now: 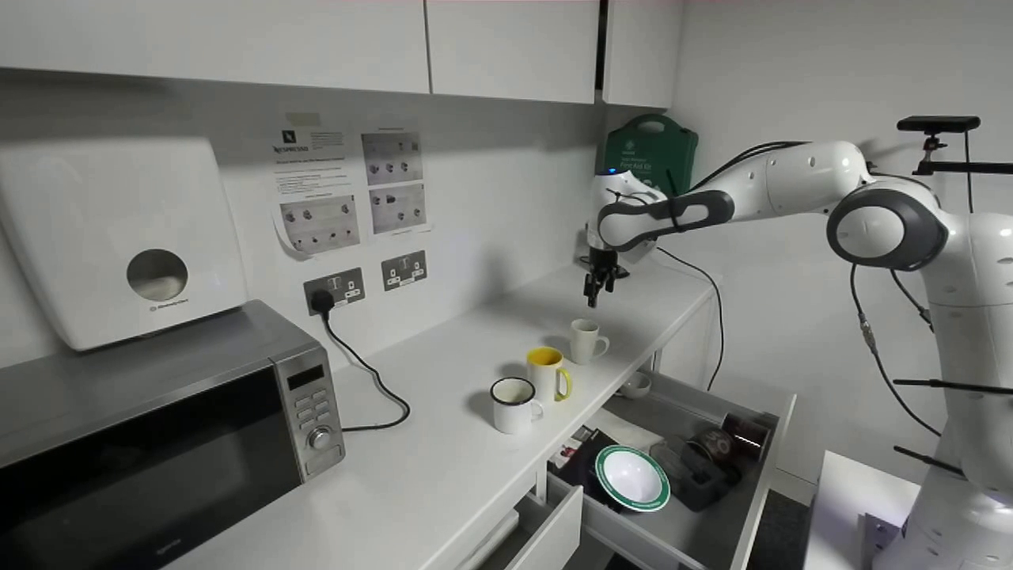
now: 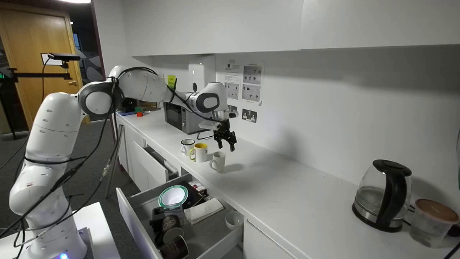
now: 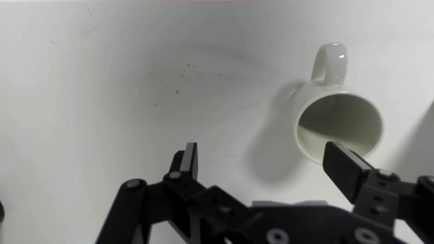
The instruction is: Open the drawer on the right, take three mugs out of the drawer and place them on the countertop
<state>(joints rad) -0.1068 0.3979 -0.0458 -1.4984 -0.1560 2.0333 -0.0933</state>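
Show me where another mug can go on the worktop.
The countertop is bare between the pale mug and the kettle, the end effector hanging above, near the mug. A smaller patch lies between the microwave and black-rimmed mug, in front of the cord. Crowded: around the yellow-lined mug, with a mug close on either side.

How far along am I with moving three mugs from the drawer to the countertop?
Done, it seems: the wide drawer stands open, and the dark-rimmed mug, yellow-lined mug and pale mug stand upright on the countertop. In hand: nothing; the claw is open and empty, above the countertop near the pale mug. Left: with three mugs there, probably none to move; perhaps just draw the claw clear.
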